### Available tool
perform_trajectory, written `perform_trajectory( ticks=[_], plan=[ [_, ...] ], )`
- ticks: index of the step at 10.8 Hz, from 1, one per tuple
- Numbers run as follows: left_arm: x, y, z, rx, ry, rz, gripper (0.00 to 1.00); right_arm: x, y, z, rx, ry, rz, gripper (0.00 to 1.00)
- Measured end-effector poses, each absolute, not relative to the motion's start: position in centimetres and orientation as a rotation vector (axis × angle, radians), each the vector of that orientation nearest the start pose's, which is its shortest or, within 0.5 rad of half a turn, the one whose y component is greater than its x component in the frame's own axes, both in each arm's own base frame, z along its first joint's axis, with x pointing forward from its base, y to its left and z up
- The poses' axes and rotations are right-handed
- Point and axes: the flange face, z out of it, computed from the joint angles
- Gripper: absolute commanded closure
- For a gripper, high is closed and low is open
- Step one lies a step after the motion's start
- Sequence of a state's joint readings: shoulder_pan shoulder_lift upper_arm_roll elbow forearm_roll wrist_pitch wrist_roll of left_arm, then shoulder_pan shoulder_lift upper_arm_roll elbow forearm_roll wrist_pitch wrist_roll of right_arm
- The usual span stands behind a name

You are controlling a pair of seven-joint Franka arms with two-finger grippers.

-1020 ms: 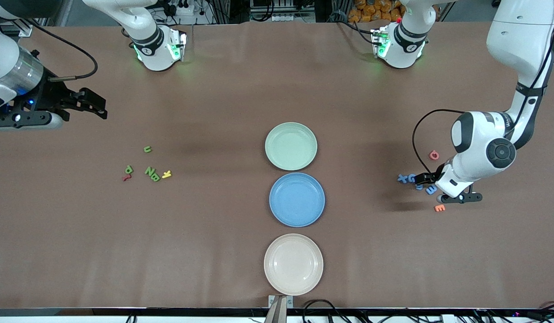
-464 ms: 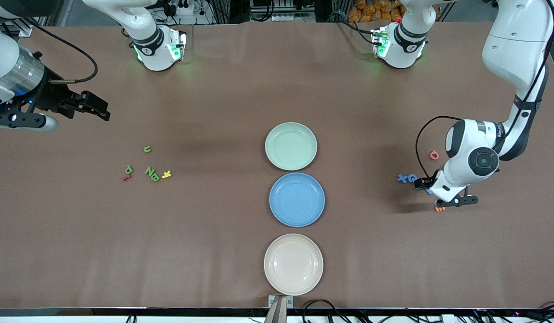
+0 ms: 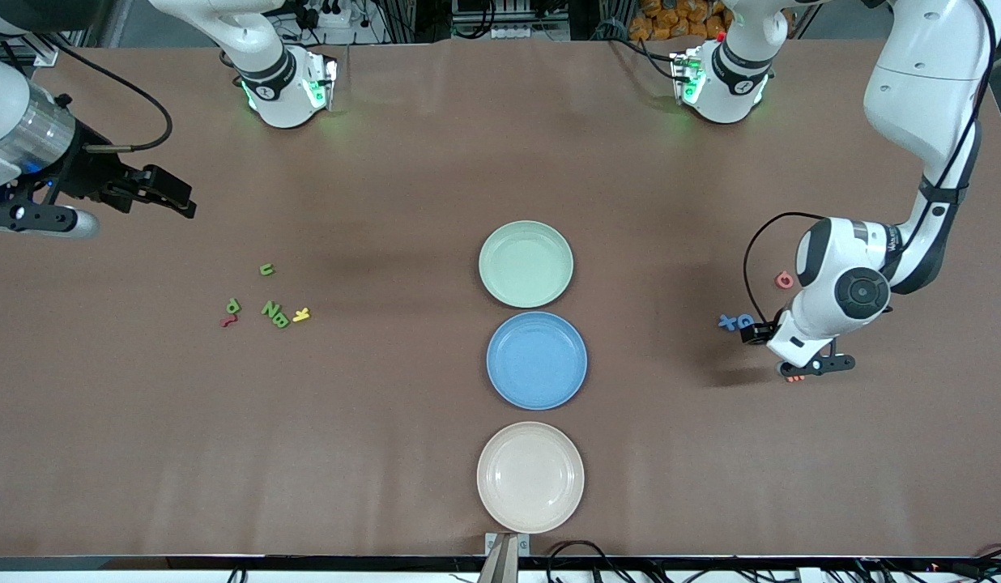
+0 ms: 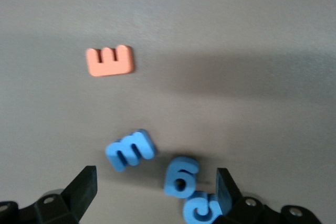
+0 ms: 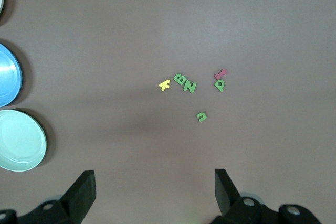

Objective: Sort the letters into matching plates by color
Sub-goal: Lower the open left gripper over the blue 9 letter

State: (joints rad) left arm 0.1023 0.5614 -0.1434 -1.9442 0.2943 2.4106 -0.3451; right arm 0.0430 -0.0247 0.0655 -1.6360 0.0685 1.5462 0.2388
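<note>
My left gripper [image 3: 786, 349] is open and low over the blue letters toward the left arm's end of the table. In the left wrist view an m-shaped letter [image 4: 129, 149], a 6 [image 4: 181, 177] and a C shape [image 4: 199, 208] lie between its open fingers [image 4: 156, 183], the C right by one finger. Two more blue letters [image 3: 735, 322] lie beside the hand. Green letters [image 3: 272, 311] [image 5: 185, 83] lie scattered toward the right arm's end. My right gripper [image 3: 175, 194] [image 5: 155, 187] hangs open, high above the table near them. The mint green plate [image 3: 526, 264] and the blue plate [image 3: 537, 360] stand mid-table, both empty.
A cream plate [image 3: 530, 477] sits nearest the front camera. An orange E [image 4: 110, 61] lies just off my left gripper, and a pink letter [image 3: 784, 280] lies by that arm. A yellow K [image 3: 301, 315] and a red letter [image 3: 228, 321] lie among the green ones.
My left hand has come down over the blue letters and now covers some of them and most of the orange E. The right gripper barely shifted.
</note>
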Motion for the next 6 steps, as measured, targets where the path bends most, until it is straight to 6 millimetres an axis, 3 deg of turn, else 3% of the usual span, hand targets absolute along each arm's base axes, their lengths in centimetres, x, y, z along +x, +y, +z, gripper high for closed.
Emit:
perform_trajectory(
  ticks=[2,4,6],
  plan=[
    [60.8,-2.8,17.5,-3.011,-0.137,0.111,0.0,53.9,6.6,60.5,-3.075,0.208,0.118,0.0],
    [60.5,-2.3,16.9,-3.0,-0.132,0.128,0.0,54.3,6.6,60.5,-3.073,0.21,0.094,0.0],
    [60.3,-2.2,16.8,-2.994,-0.128,0.141,0.0,54.5,7.0,62.3,-3.067,0.2,0.026,0.0]
  ],
)
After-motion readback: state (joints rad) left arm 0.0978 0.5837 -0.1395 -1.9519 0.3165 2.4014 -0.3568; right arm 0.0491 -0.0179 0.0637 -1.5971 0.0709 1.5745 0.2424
